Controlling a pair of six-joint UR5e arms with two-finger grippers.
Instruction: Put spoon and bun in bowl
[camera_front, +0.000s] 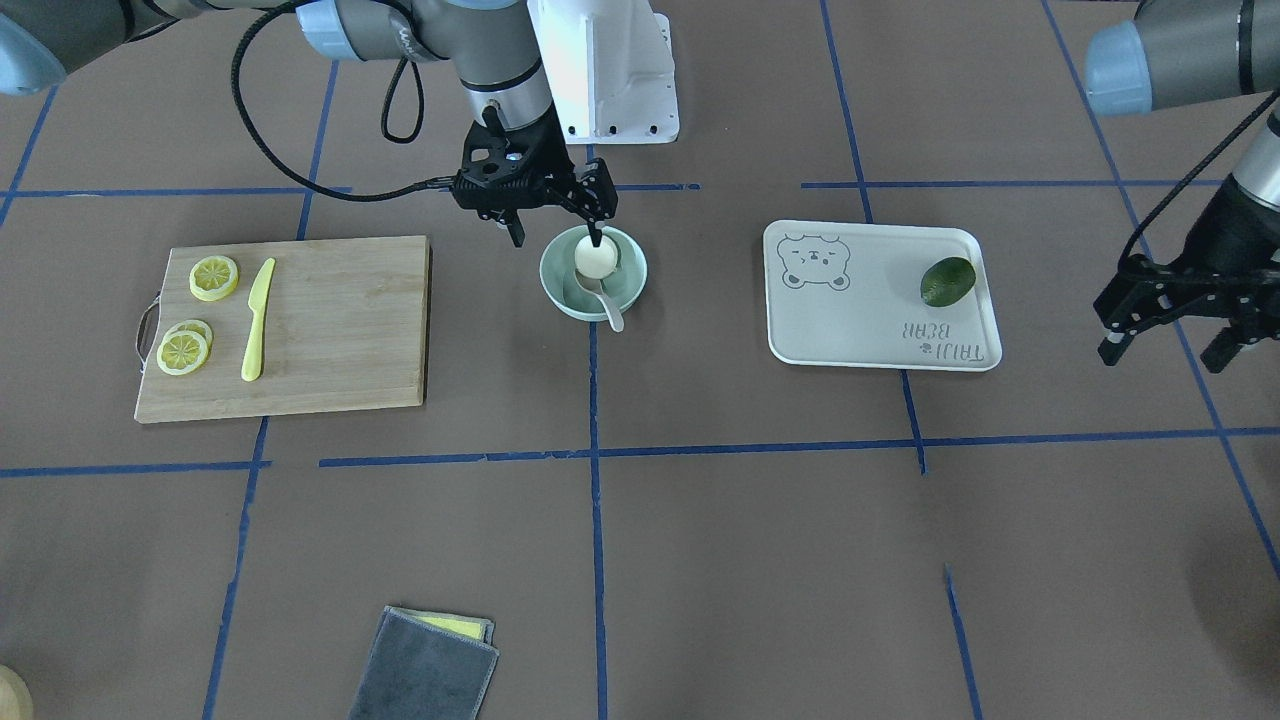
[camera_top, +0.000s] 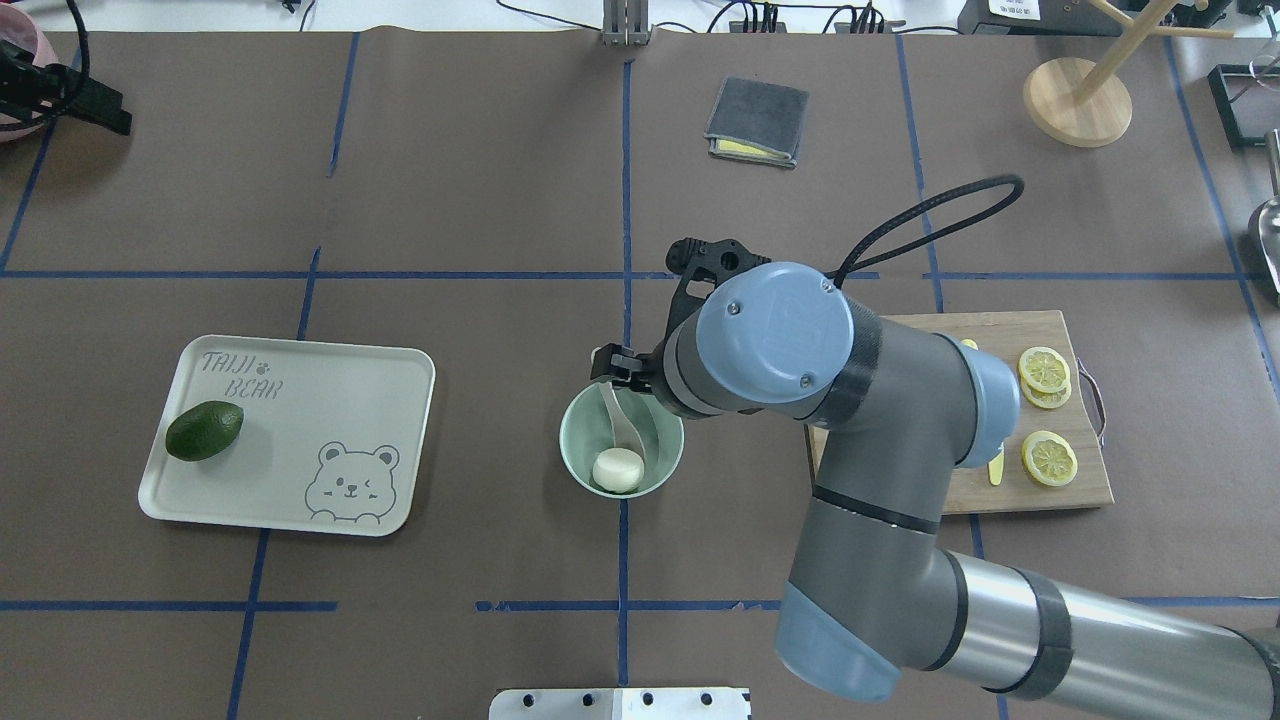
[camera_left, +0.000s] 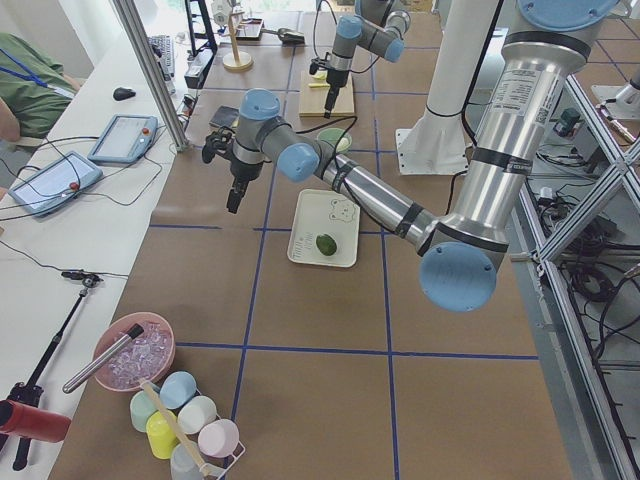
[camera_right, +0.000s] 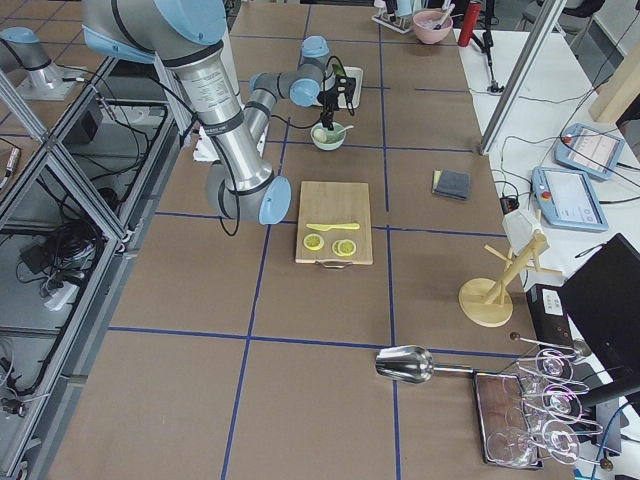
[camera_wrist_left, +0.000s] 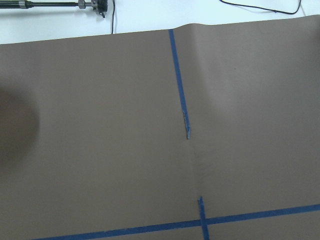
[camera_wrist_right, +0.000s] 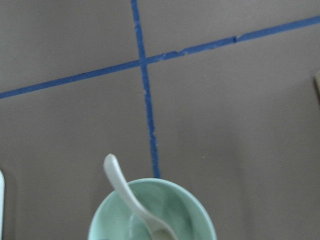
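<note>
The only writing that can be read is "TAIJI BEAR", printed on the beige tray (camera_top: 300, 440) beside a bear's face. A dark green fruit (camera_front: 947, 281), probably an avocado, lies on the tray at the end opposite the bear.

The bowl (camera_front: 548, 275) stands mid-surface on a blue tape line, well apart from the tray, with a wide strip of brown surface (camera_front: 720, 560) between them. The bun (camera_front: 594, 260) sits inside the bowl, against the wall nearest the robot. The spoon (camera_front: 608, 305) is also in the bowl, scoop down beside the bun, with its handle leaning out over the rim on the side far from the robot.

The right claw (camera_front: 556, 232) hangs over the bowl's far rim, released and grasping nothing. 1 of its fingers is above the rim by the spoon's handle and the other is outside the rim.

The left claw (camera_front: 1170, 352) is spread wide and holds nothing. It is above the surface beyond the tray's outer end.

On the bowl's other side lies a wooden cutting board (camera_front: 340, 330) bearing 3 lemon slices (camera_front: 214, 277) and a yellow knife (camera_front: 258, 320). A folded grey cloth (camera_front: 425, 670) lies at the surface's edge far from the robot.
</note>
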